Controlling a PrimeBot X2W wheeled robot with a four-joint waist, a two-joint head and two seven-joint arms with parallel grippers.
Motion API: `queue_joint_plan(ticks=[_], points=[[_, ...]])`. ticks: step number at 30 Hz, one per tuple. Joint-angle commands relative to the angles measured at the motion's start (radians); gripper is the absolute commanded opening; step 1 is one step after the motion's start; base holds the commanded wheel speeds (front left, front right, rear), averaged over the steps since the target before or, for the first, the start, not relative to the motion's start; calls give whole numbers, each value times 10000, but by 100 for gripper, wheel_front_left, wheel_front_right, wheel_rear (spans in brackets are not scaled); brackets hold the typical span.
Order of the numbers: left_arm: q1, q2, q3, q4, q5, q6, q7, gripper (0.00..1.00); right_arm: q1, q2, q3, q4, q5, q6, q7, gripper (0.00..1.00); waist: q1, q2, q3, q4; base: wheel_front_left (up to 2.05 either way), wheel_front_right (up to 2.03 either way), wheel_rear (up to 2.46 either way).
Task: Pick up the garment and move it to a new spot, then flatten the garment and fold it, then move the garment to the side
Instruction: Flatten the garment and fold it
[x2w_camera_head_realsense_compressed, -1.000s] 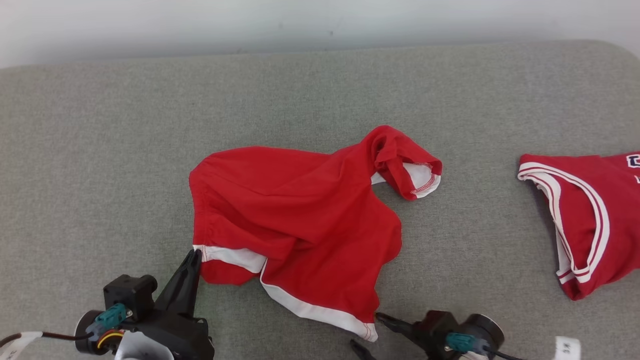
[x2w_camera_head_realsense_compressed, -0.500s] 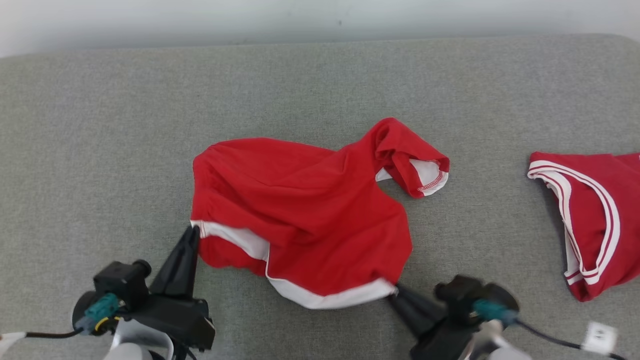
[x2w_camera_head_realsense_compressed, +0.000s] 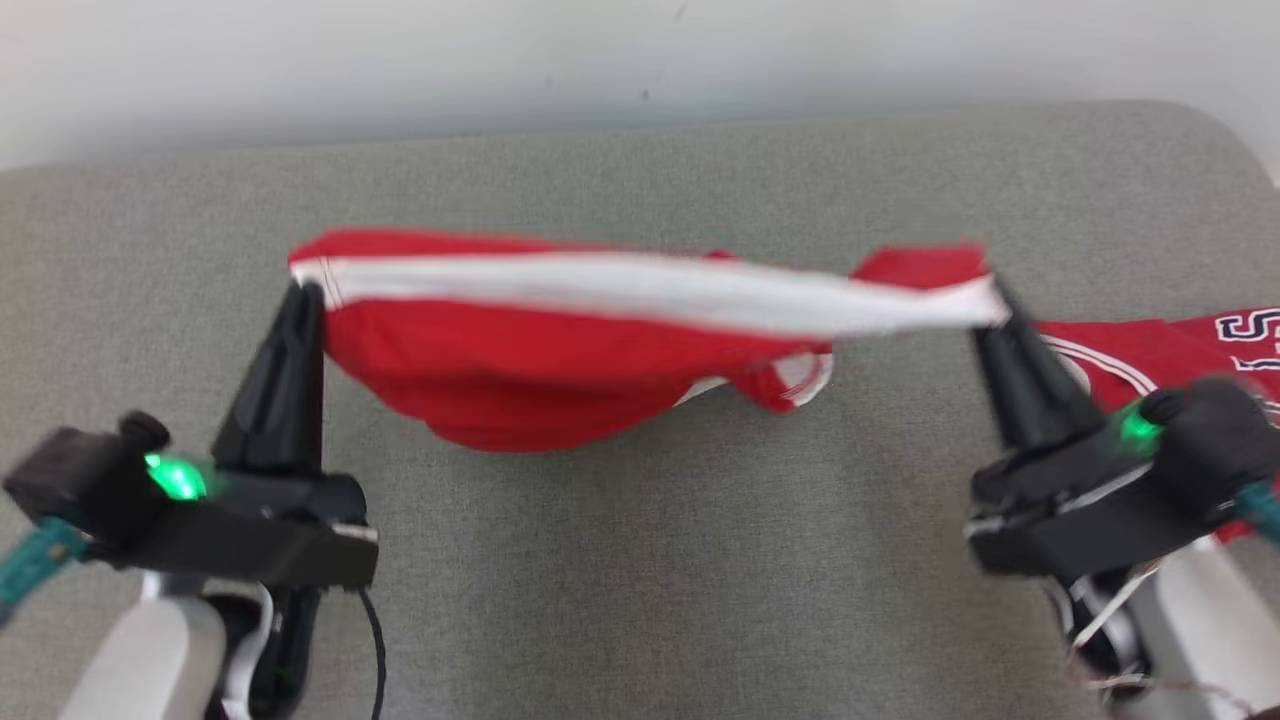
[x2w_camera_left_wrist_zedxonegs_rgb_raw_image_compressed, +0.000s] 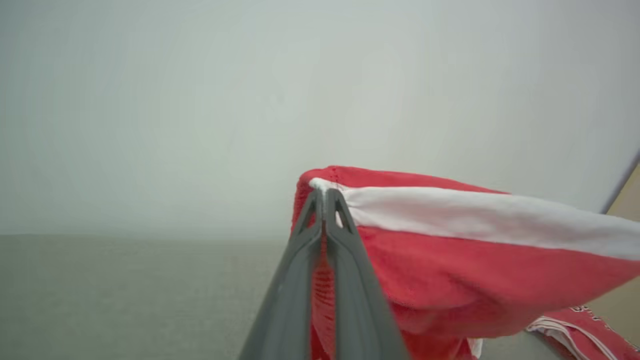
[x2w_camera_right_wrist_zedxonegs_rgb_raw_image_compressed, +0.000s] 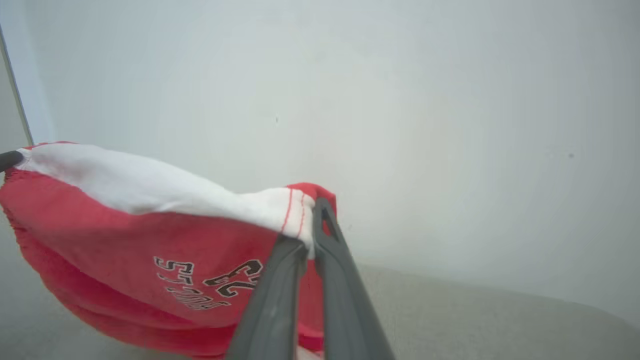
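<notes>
Over grey cushion (x2w_camera_head_realsense_compressed: 640, 580), L hand (x2w_camera_head_realsense_compressed: 305, 293) & R hand (x2w_camera_head_realsense_compressed: 996, 292) clamp garment (x2w_camera_head_realsense_compressed: 520, 370) hem, 2nd jersey (x2w_camera_head_realsense_compressed: 1150, 350) behind R.

we logged two long dark tapered fingers (x2w_camera_head_realsense_compressed: 285, 380) on each blocky black base, left gripper (x2w_camera_head_realsense_compressed: 305, 292) and right gripper (x2w_camera_head_realsense_compressed: 998, 300) alike. a green light (x2w_camera_head_realsense_compressed: 172, 477) glowed on the left unit and another on the right. teal cable (x2w_camera_head_realsense_compressed: 30, 565) at left, thin black wire (x2w_camera_head_realsense_compressed: 375, 640) below it. forearms (x2w_camera_head_realsense_compressed: 150, 660) were pale. in the wrist views the fingers looked grey, with triangular cut-outs near the tips.
</notes>
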Motion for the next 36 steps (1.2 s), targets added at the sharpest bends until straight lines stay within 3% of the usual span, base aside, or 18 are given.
queue_joint_plan(ticks=[1,12,21,27,36], points=[[-224,-32,124,-267,-166,-71,-36,0,-197,73,-226,-149,-173,-11,-83,0,-1,-1,-148,-74,0,0,0],[-1035,-194,544,-2267,-1861,-674,601,0,-1302,330,-1886,-1572,-961,-11,-27,0,-1,-1,-595,-72,0,0,0],[-851,-55,360,-2936,-2361,-703,1225,0,-1375,424,-1956,-1994,-755,-11,447,0,-1,-1,-539,-26,0,0,0],[-1670,-124,302,-1600,-2582,-1029,1332,0,-2575,233,-1475,-396,-41,-11,249,0,-1,-1,-124,-2,0,0,0],[-5509,-759,183,3411,-1988,-1964,206,0,-6820,518,-152,3884,720,-11,-654,0,-1,-1,590,95,0,0,0]])
